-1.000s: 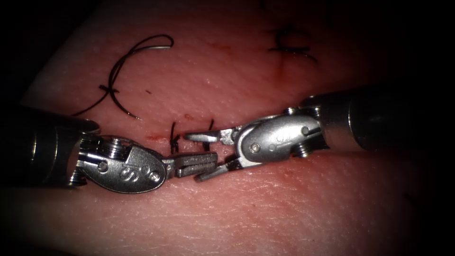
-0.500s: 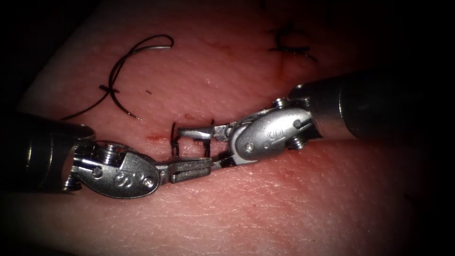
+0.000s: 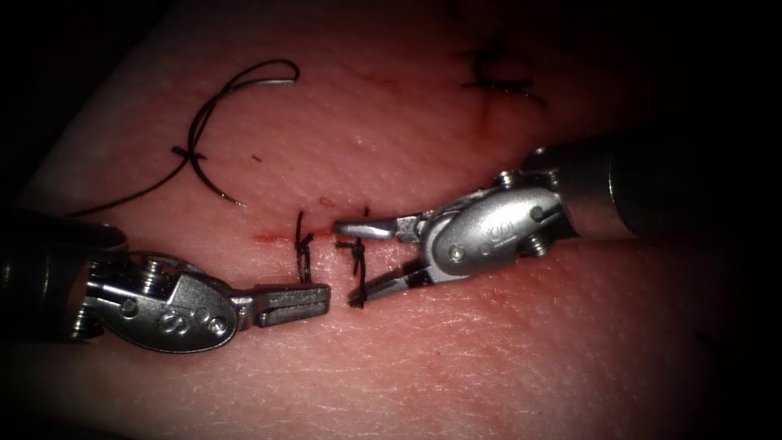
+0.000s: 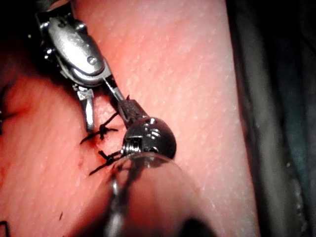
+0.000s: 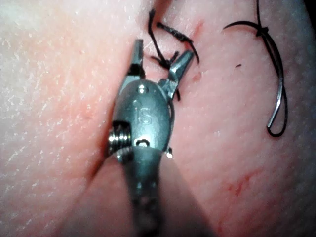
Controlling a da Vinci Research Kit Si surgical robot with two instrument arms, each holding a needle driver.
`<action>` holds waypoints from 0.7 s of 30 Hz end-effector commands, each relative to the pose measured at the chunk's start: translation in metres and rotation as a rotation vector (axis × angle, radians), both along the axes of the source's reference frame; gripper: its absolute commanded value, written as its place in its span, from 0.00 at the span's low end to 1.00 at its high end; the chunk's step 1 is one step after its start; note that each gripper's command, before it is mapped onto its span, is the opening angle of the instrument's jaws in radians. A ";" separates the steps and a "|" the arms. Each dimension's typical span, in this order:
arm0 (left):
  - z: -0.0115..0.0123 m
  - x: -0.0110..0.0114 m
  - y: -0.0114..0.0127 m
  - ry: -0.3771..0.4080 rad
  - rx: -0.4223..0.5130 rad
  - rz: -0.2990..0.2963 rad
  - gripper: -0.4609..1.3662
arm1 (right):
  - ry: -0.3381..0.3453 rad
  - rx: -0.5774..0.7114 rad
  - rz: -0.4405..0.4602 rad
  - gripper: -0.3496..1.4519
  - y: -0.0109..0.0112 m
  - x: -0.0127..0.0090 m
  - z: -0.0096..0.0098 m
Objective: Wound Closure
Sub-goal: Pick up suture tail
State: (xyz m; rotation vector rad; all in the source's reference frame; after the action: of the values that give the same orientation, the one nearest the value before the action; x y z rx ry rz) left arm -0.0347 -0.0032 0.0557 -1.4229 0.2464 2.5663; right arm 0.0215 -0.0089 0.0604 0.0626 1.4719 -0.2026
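My left tool (image 3: 324, 298) lies low on the tissue (image 3: 505, 358), jaws shut with nothing seen between them, its tip just left of the right tool. My right tool (image 3: 349, 262) comes from the right with jaws open around the short ends of a knotted stitch (image 3: 357, 259); in the right wrist view the right tool (image 5: 163, 52) straddles those ends and holds nothing. A second knotted stitch (image 3: 303, 244) stands just left of it. The curved needle (image 3: 273, 80) lies free on the tissue at the far left, not in it, with its thread (image 3: 155, 189) trailing leftward.
Another tied stitch (image 3: 497, 75) sits further back on the right. A thin smear of red fluid (image 3: 269, 238) marks the tissue left of the near stitches. In the left wrist view the right tool's open jaws (image 4: 106, 114) sit just beyond the left tool's tip.
The left tool has drawn back to the left, away from the right tool's jaws. The right tool moved in leftward, then back right, jaws open throughout. The needle has not moved.
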 end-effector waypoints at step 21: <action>0.0026 -0.0024 -0.0003 -0.065 -0.022 0.013 0.68 | -0.019 0.039 -0.024 0.89 0.0002 -0.0027 0.0003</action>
State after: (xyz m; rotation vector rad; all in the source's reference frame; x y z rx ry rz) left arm -0.0372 -0.0035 0.0585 -1.5257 0.2587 2.5253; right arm 0.0188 -0.0087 0.0607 0.1076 1.4571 -0.1861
